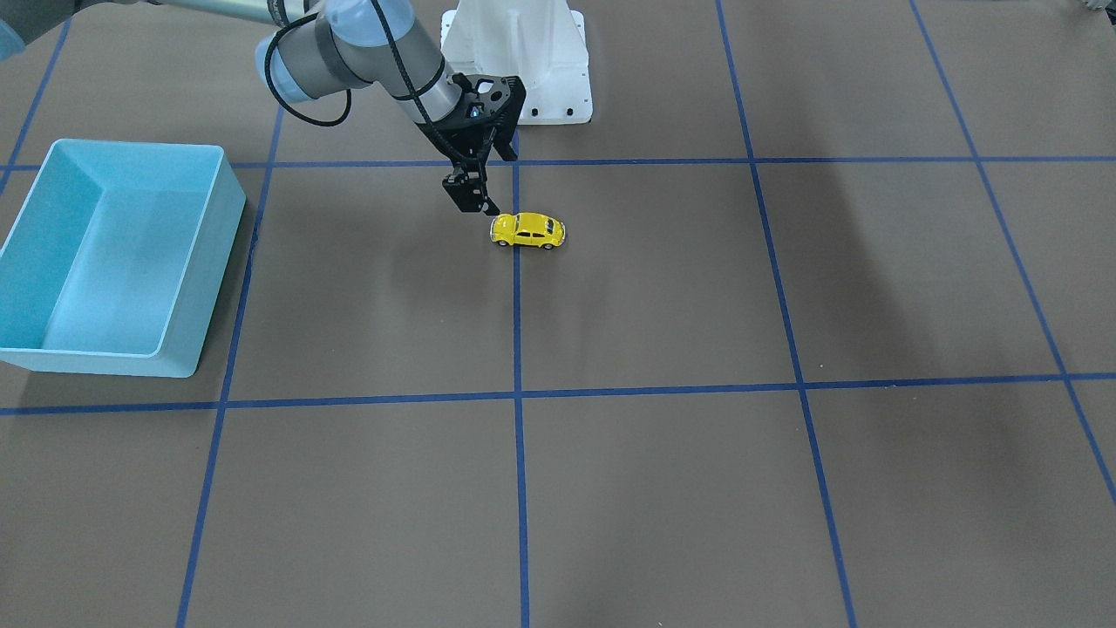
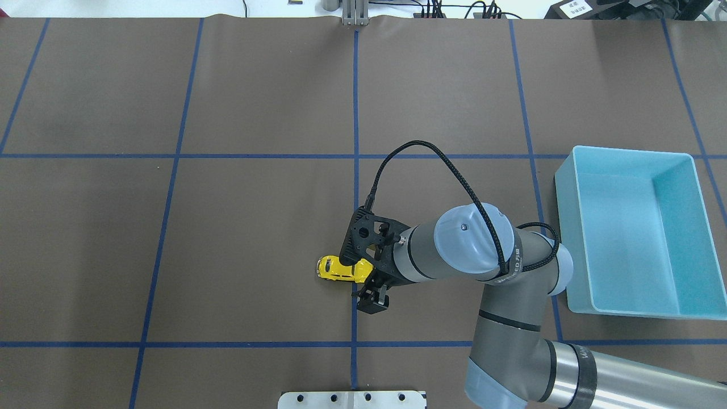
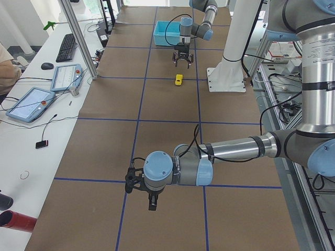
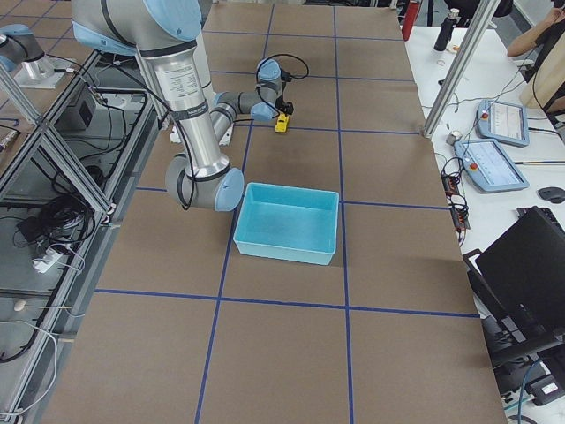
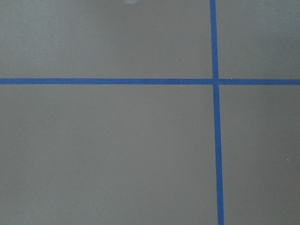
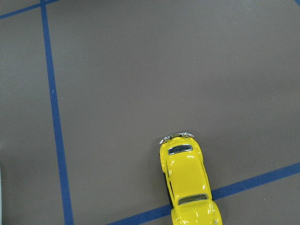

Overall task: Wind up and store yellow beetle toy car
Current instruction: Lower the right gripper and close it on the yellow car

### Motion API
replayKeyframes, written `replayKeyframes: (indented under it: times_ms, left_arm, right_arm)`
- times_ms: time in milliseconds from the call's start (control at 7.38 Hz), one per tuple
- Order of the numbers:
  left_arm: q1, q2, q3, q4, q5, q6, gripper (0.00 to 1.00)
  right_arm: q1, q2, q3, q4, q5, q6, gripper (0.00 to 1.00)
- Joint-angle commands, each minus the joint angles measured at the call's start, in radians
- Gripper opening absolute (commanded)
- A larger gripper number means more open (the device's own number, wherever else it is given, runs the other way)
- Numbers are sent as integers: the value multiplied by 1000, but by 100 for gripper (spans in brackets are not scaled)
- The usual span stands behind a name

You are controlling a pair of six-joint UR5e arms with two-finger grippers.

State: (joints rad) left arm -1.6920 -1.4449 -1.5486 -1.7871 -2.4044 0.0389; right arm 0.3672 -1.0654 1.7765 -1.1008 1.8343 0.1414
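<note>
Brown paper-covered table (image 1: 697, 305), blue tape grid: small glossy yellow Beetle toy car (image 1: 527, 230) upright on wheels near centre, well apart from light-blue plastic bin (image 1: 113, 288).
Right gripper (image 1: 488, 183) spread wide, empty, hovering just beside car; left gripper (image 3: 150, 201) state: can't tell. Probably light, rigid, slick rounded shell. Best pinched low across the flat door sides, not the roof.

**A:** Finishes at the table's centre?
**B:** Yellow beetle toy car (image 6: 187, 178): glossy painted body, shiny silvery bumper (image 6: 176, 136). Table cover (image 1: 697, 288): matt brown, paper-like, with smooth blue tape lines (image 1: 517, 349).
**A:** And towards the edge?
**B:** Blue bin (image 2: 625, 238): smooth plastic, faint sheen. Right arm (image 2: 511, 324): satin grey metal, pale-blue plastic joint caps (image 2: 468, 238), braided black cable (image 2: 454, 167).
</note>
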Motion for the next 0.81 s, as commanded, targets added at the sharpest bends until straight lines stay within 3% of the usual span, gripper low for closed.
replayKeyframes:
  times_ms: [0, 136, 678]
  left_arm:
    - [0, -2, -1, 0, 1, -1, 100]
    - [0, -2, -1, 2, -1, -1, 100]
    - [0, -2, -2, 2, -1, -2, 100]
  right_arm:
    - [19, 71, -111, 15, -26, -74, 99]
    - [19, 112, -180, 51, -29, -74, 99]
    - [-8, 131, -224, 71, -49, -65, 99]
